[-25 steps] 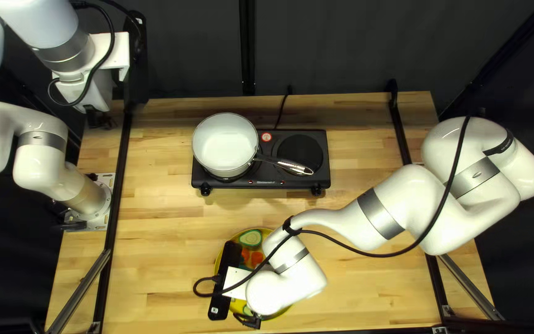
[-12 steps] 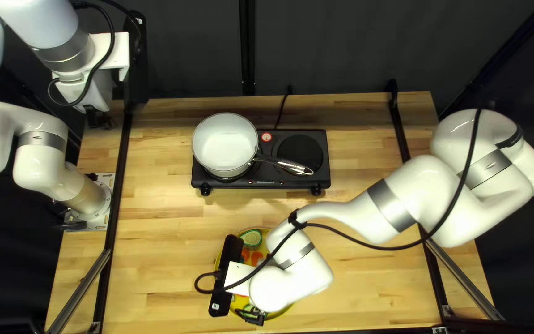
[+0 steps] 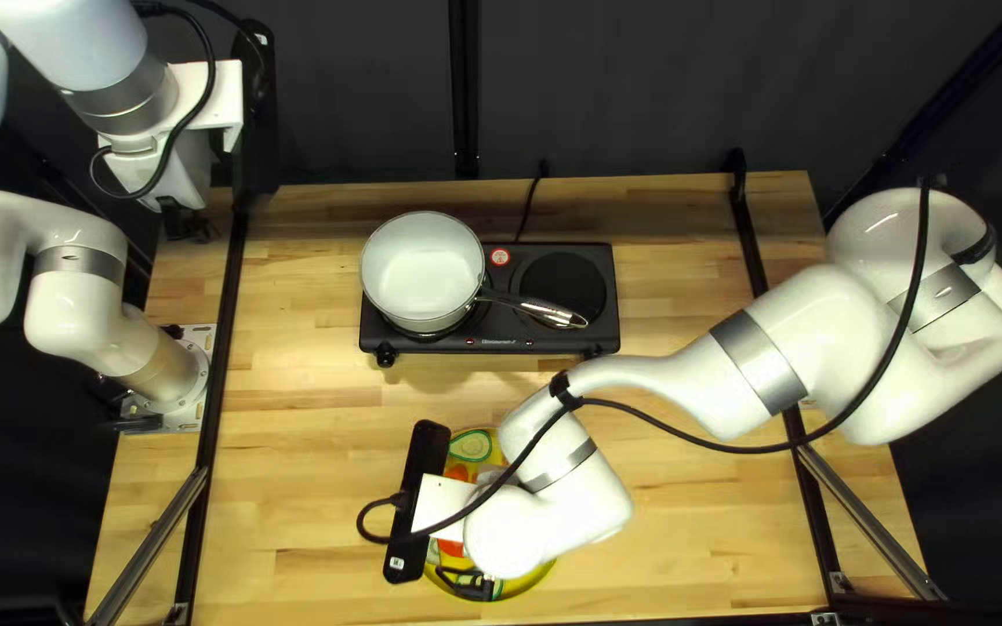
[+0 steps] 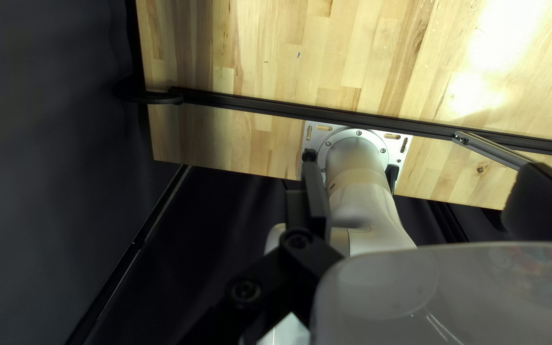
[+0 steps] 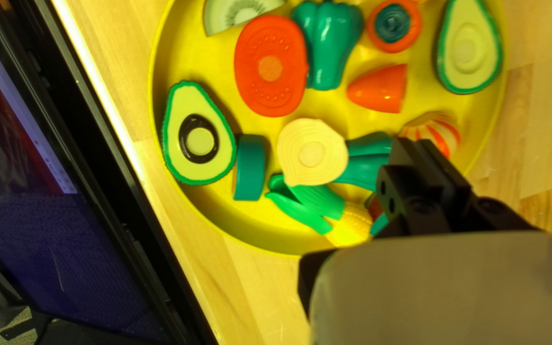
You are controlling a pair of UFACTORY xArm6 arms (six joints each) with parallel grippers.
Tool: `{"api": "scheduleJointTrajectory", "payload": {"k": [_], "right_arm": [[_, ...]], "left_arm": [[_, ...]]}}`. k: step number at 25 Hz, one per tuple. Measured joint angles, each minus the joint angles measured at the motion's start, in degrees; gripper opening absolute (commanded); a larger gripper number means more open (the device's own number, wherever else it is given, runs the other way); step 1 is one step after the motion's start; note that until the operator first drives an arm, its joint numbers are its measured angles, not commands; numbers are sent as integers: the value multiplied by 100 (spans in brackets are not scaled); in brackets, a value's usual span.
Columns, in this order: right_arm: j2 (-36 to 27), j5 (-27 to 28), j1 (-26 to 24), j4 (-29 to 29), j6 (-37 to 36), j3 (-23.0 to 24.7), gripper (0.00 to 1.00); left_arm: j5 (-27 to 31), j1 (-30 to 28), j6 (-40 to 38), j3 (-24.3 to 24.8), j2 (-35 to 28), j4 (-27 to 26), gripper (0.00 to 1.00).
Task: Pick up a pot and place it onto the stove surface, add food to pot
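The white pot [image 3: 422,264] rests on the left burner of the black stove [image 3: 499,347], its handle pointing right. Near the table's front edge, the yellow plate [image 3: 528,584] of toy food is partly covered by my right arm and gripper [image 3: 472,586]. In the right wrist view, my gripper [image 5: 416,167] is over the plate [image 5: 269,246], beside the corn [image 5: 351,225] and the striped piece [image 5: 443,132]. The onion slice [image 5: 311,153], tomato slice [image 5: 271,67] and green pepper [image 5: 328,45] lie ahead. My left gripper [image 3: 186,220] hangs at the far left; its wrist view shows the gripper [image 4: 314,191] holding nothing visible.
The right burner [image 3: 563,290] is uncovered beneath the handle's end. Black rails [image 3: 226,336] run along both table sides. A loose cable [image 3: 687,438] hangs along my right arm. Bare wood [image 3: 327,406] lies between stove and plate.
My right arm's wrist has shifted slightly toward the table's far edge, while its upper links moved right. More of the plate's near part shows. Left arm, pot and stove look unmoved.
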Motion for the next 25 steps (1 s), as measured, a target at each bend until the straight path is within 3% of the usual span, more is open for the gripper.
{"api": "scheduleJointTrajectory", "payload": {"k": [7,16,20,25], "right_arm": [[419,-223,130,-21,523,-156,100],[476,-324,169,-51,697,-157,100],[309,-502,146,-124,796,285,100],[-100,-1148,99,-153,1263,1153,100]], "left_arm": [[0,0,0,0,0,0,100],[0,0,0,0,0,0,100],[0,0,0,0,0,0,100],[0,0,0,0,0,0,100]]}}
